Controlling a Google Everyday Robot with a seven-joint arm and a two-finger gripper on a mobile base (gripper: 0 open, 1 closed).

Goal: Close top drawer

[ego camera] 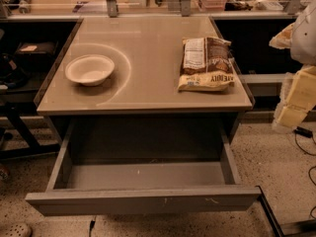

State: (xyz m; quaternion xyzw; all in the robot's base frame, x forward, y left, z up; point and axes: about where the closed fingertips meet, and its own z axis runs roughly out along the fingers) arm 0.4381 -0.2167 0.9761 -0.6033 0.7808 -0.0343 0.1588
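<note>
The top drawer point(143, 200) is pulled far out from under the table top. It is wide, shallow and grey, with a flat handleless front that carries small pale scratch marks right of centre. Its inside shows no objects. My gripper point(295, 101) hangs at the right edge of the view, to the right of the table and above the floor. It is well apart from the drawer and higher than the drawer front. It holds nothing that I can see.
A white bowl point(90, 69) sits at the left of the table top point(148, 43). A brown and white snack bag point(206, 63) lies at the right. A shelf with clutter runs along the back. Cables lie on the speckled floor point(281, 157) at right.
</note>
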